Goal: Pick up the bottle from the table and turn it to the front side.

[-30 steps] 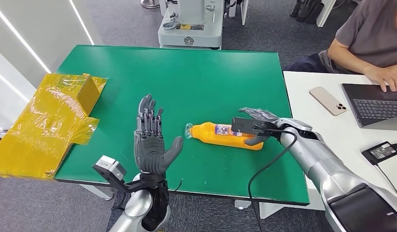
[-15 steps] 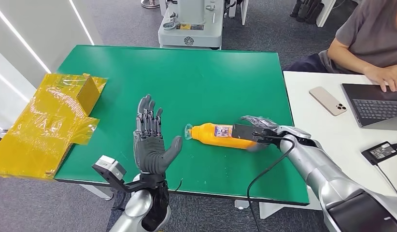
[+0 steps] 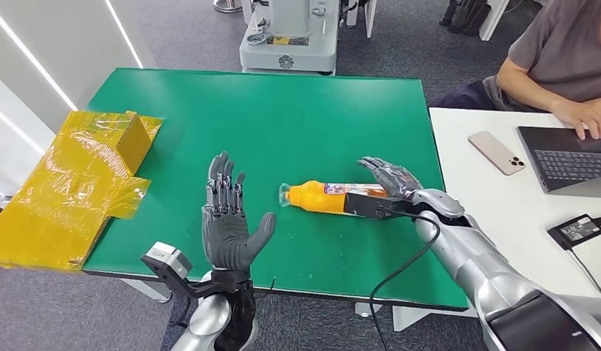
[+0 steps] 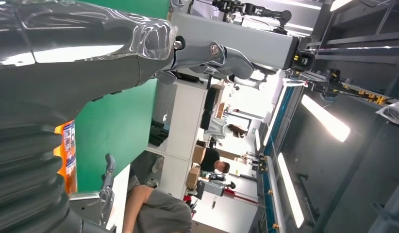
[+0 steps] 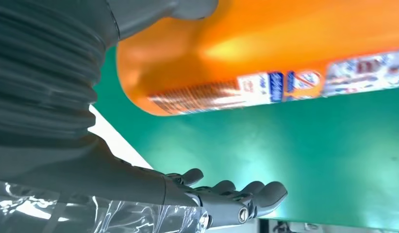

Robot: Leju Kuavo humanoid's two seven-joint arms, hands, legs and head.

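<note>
Since the previous moments the right hand (image 3: 391, 184) has stayed at the base end of the orange bottle (image 3: 323, 197), its fingers (image 3: 383, 174) now reaching over the far side of that end, and the bottle has rolled a little so less of its label faces up. It lies on its side on the green table (image 3: 283, 110), near the front right part of the top, its clear cap end pointing toward the left hand (image 3: 228, 223). From the right wrist camera the orange body (image 5: 285, 48) sits close against the thumb, with the fingers (image 5: 236, 194) stretched out well clear beneath it — spread apart, not clamped on the bottle. The left hand is held upright over the table's front edge, palm open, fingers apart, holding nothing, with a gap between it and the cap. Off to the right, a person (image 3: 561, 58) sits at a white desk (image 3: 488, 212) with a laptop (image 3: 568, 157) and a phone (image 3: 496, 152).
</note>
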